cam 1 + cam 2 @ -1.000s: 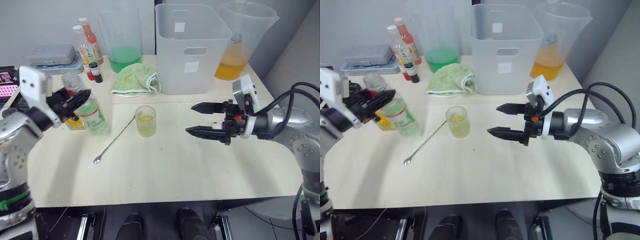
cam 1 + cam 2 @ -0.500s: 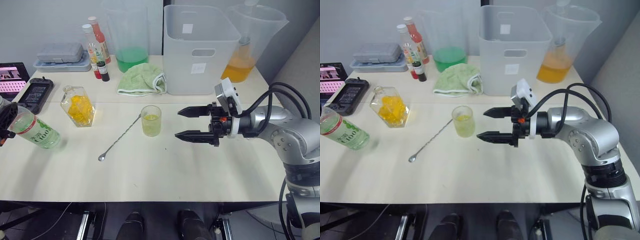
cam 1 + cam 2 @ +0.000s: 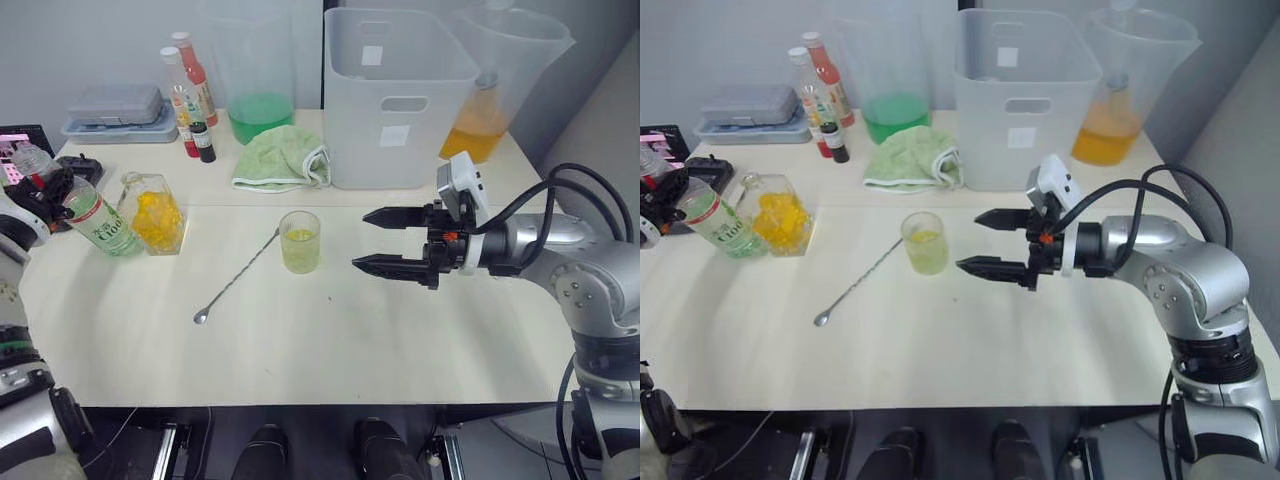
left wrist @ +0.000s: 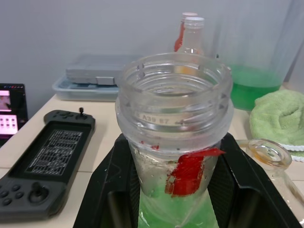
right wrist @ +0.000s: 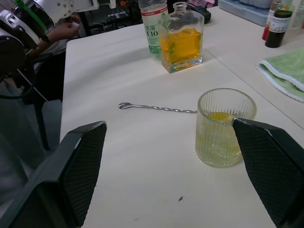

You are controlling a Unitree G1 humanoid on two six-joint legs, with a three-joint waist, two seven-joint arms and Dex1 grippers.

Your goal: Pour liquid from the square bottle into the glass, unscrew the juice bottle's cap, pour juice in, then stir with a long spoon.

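Observation:
My left gripper (image 3: pixel 48 190) is shut on the neck of the juice bottle (image 3: pixel 103 225), which leans at the table's left side. Its mouth (image 4: pixel 174 78) is open, with a torn red band below; the cap is out of view. Right beside it stands the square bottle (image 3: pixel 153 212), holding orange liquid. The glass (image 3: pixel 299 241) sits mid-table with a little yellow liquid in it. The long spoon (image 3: pixel 238 277) lies flat just to the glass's left. My right gripper (image 3: pixel 362 238) is open, hovering a short way right of the glass with nothing between its fingers.
Along the back stand a grey bin (image 3: pixel 400 100), a pitcher of green liquid (image 3: pixel 250 85), a pitcher of orange liquid (image 3: pixel 495 90), a green cloth (image 3: pixel 283 158) and sauce bottles (image 3: pixel 185 90). A black controller (image 3: pixel 80 168) lies far left. A person's hand (image 5: pixel 64 29) is beyond the table.
The camera shifted. My left gripper has brought the juice bottle from low at the table's left edge to beside the square bottle, more upright. The right gripper stays open near the glass.

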